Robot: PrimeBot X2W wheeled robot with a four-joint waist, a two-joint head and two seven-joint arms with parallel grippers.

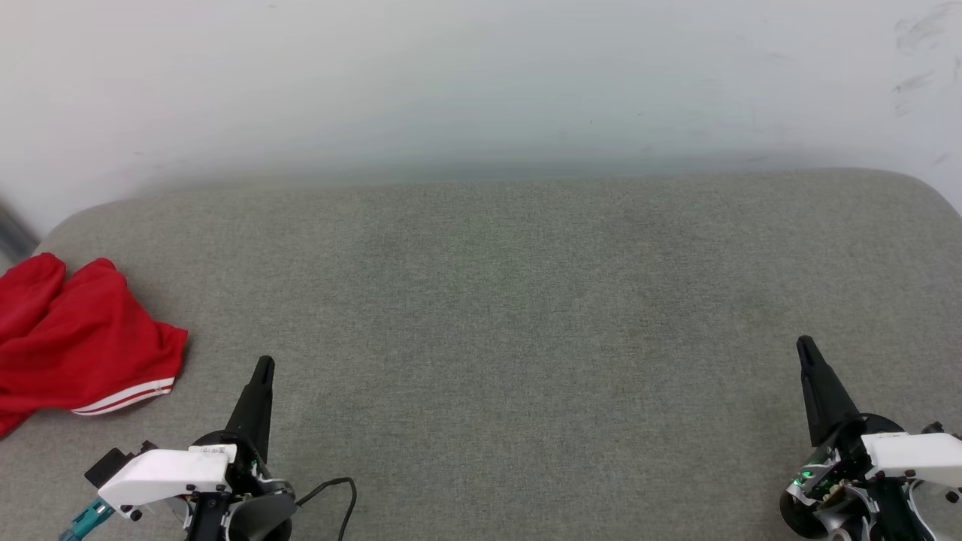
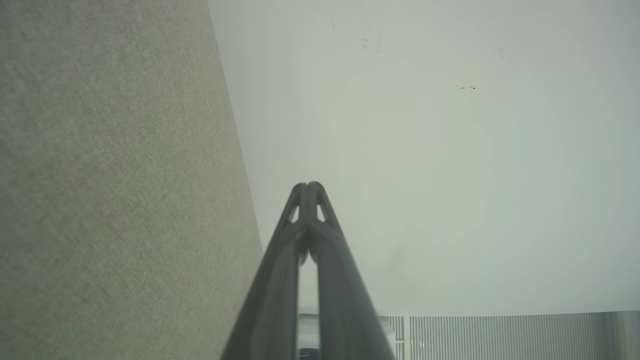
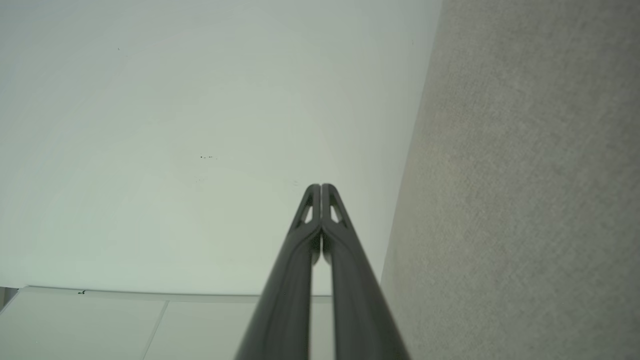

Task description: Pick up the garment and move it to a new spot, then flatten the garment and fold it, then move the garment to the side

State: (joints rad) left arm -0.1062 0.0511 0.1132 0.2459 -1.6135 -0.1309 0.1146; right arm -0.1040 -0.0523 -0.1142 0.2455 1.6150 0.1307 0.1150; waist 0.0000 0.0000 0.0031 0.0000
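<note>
The garment (image 1: 79, 342) is a crumpled red heap with a red-and-white striped edge, lying at the far left of the grey fabric surface (image 1: 496, 315). To its right and a little nearer me, my left gripper (image 1: 263, 366) is shut, holding nothing and clear of the cloth. Far across at the lower right, my right gripper (image 1: 804, 346) is shut too and holds nothing. In the left wrist view the left gripper (image 2: 309, 186) has its tips pressed together before a pale wall. The right wrist view shows the right gripper (image 3: 320, 186) the same way.
A white wall (image 1: 481, 83) rises directly behind the grey surface. The surface has rounded far corners, and its left edge lies just beyond the red heap. A black cable (image 1: 334, 492) loops beside my left wrist. A ribbed panel (image 2: 505, 337) lies low in the left wrist view.
</note>
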